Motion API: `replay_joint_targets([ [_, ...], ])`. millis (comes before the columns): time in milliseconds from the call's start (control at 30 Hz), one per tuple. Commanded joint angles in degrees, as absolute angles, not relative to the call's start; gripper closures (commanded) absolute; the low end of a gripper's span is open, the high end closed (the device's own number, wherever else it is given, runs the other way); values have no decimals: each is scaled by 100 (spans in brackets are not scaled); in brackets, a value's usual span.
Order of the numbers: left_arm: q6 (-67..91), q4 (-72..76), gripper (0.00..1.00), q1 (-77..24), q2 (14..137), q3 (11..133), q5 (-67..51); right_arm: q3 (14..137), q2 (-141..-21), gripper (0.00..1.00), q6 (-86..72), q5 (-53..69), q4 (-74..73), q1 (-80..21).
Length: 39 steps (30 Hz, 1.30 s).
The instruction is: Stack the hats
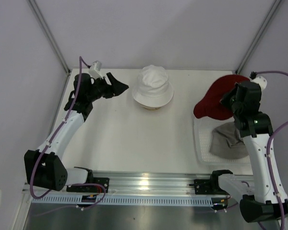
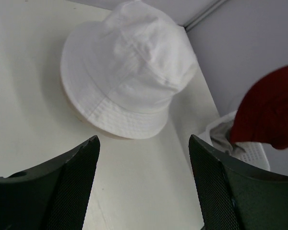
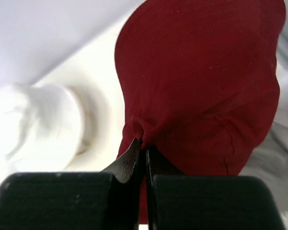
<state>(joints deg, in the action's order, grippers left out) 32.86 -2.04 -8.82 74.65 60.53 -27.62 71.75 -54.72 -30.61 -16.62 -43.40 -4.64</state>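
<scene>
The cream-white hat (image 1: 153,86) sits upright at the table's back middle; it also shows in the left wrist view (image 2: 127,72) and blurred in the right wrist view (image 3: 38,120). My left gripper (image 1: 119,86) is open and empty, just left of it, apart from it (image 2: 144,143). My right gripper (image 1: 229,99) is shut on the dark red hat (image 1: 216,100), pinching a fold of its fabric (image 3: 145,141) and holding it up above the basket's far end. The grey hat (image 1: 228,142) lies crumpled in the basket.
A white plastic mesh basket (image 1: 202,143) stands at the right, under the grey hat. Grey walls and metal posts close the back and sides. A metal rail runs along the near edge.
</scene>
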Motion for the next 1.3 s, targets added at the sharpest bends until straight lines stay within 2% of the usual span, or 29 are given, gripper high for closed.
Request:
replay_joint_targets([
  [0, 2936, -597, 23, -1221, 7137, 6530, -2997, 7672, -5897, 100, -2620, -817, -3842, -729],
  [233, 2848, -879, 23, -1950, 6733, 6864, -2822, 7892, -6617, 100, -3286, -976, -2657, -1107],
  [400, 2716, -502, 20, -2915, 6469, 6838, -2471, 8041, -7180, 100, -3437, -116, -1830, -1204],
  [533, 2725, -115, 20, -3480, 6539, 6715, -2180, 8410, -7523, 100, -3393, 518, -1810, -1301],
  [700, 2567, 754, 22, -4033, 7108, 6635, -1978, 8622, -7611, 100, -3498, 563, -2038, -1336],
  [867, 2591, 616, 23, -4578, 8014, 7390, -750, 8333, -7401, 100, -3805, 545, -2013, -1380],
  [1267, 2540, 896, 24, -5211, 9350, 8349, 429, 7665, -6848, 100, -4069, 255, -1943, -1397],
])
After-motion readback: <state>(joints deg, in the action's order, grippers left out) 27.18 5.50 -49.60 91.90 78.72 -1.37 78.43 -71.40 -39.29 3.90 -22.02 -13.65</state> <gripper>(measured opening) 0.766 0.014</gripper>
